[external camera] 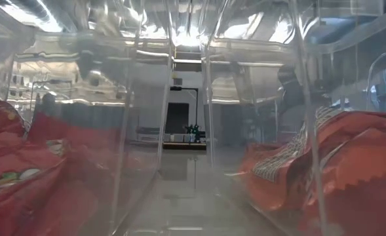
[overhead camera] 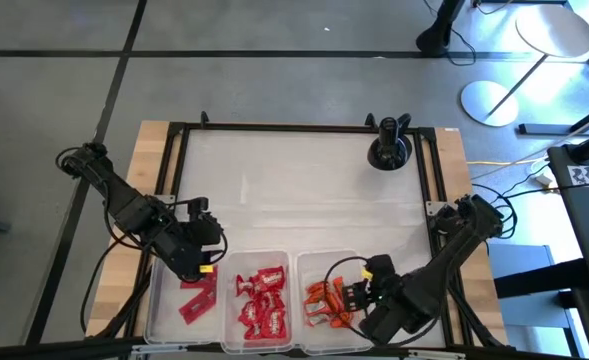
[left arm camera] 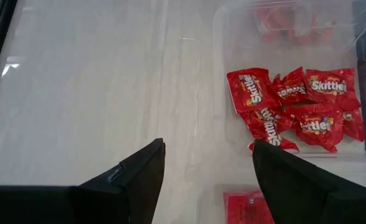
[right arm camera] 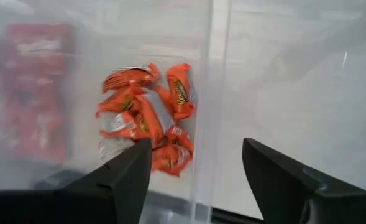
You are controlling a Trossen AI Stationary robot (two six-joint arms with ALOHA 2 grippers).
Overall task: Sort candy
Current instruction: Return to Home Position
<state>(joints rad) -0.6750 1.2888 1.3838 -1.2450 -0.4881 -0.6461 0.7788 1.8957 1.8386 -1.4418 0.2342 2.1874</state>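
Note:
Three clear bins stand in a row at the table's near edge. The left bin (overhead camera: 174, 300) holds flat red bars (overhead camera: 199, 297). The middle bin (overhead camera: 261, 262) holds small red packets with white lettering (left arm camera: 294, 106). The right bin (overhead camera: 326, 262) holds small orange pieces (right arm camera: 145, 115). My left gripper (left arm camera: 207, 144) hangs open above the far edge of the left bin (overhead camera: 207, 263), with nothing between its fingers. My right gripper (right arm camera: 196, 143) hangs open above the right bin's right wall (overhead camera: 359, 295), also holding nothing.
Beyond the bins the white table top (overhead camera: 294, 190) runs to the far edge inside a black frame. A black stand (overhead camera: 387, 148) sits at the far right. In the low view the bin walls (external camera: 206, 118) fill the picture, with red wrappers on both sides.

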